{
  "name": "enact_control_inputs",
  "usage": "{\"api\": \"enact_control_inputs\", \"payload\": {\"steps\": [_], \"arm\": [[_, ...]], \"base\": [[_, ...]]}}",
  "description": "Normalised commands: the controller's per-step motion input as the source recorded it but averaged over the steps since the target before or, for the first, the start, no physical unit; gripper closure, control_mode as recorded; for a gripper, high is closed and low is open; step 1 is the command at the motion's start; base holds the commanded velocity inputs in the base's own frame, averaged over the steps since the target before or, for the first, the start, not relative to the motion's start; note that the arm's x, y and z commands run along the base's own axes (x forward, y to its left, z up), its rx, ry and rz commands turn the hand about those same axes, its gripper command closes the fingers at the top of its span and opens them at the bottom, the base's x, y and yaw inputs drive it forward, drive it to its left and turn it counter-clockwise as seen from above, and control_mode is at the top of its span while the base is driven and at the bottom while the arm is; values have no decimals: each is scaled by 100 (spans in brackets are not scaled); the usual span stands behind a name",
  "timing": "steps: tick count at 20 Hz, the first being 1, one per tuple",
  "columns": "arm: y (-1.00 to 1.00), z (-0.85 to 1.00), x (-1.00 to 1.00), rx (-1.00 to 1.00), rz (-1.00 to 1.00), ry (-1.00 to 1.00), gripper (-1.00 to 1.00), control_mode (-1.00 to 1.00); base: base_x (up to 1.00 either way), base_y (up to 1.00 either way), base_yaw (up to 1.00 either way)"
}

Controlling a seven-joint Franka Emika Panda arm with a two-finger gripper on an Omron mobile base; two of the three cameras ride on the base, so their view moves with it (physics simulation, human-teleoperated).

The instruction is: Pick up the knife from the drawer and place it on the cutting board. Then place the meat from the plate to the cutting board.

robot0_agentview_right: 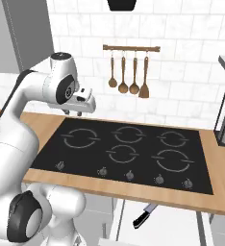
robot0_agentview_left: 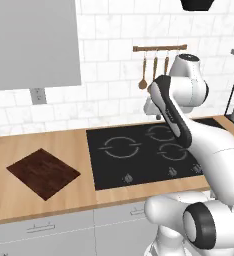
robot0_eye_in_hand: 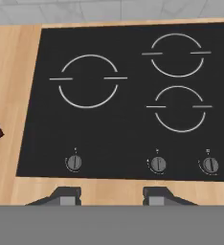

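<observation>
A home kitchen: a black hob (robot0_agentview_right: 126,149) set in a wooden counter (robot0_agentview_left: 39,145), white wall tiles (robot0_agentview_right: 181,72), wooden utensils (robot0_agentview_right: 131,74) on a rail.

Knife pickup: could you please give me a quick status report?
Gripper open, holding nothing, above the hob. Knife lying in the open drawer below the counter. Cutting board bare. Nothing seen in the way.

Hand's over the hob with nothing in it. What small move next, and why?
Probably swing the hand right and down toward the knife in the open drawer below the counter edge; its fingers hold nothing, and the cutting board is bare.
</observation>
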Motion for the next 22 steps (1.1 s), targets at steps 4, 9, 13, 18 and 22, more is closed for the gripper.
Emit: {"api": "enact_control_inputs", "payload": {"steps": [4, 9, 13, 18, 22], "arm": [[0, 0, 0, 0, 0, 0, -100, 100], [0, 0, 0, 0, 0, 0, -100, 100], [0, 0, 0, 0, 0, 0, -100, 100], [0, 0, 0, 0, 0, 0, -100, 100], [0, 0, 0, 0, 0, 0, -100, 100]], "base": [[-3, 0, -5], [-41, 40, -45], [-34, 40, -73], [-21, 12, -66], [-10, 12, -72]]}}
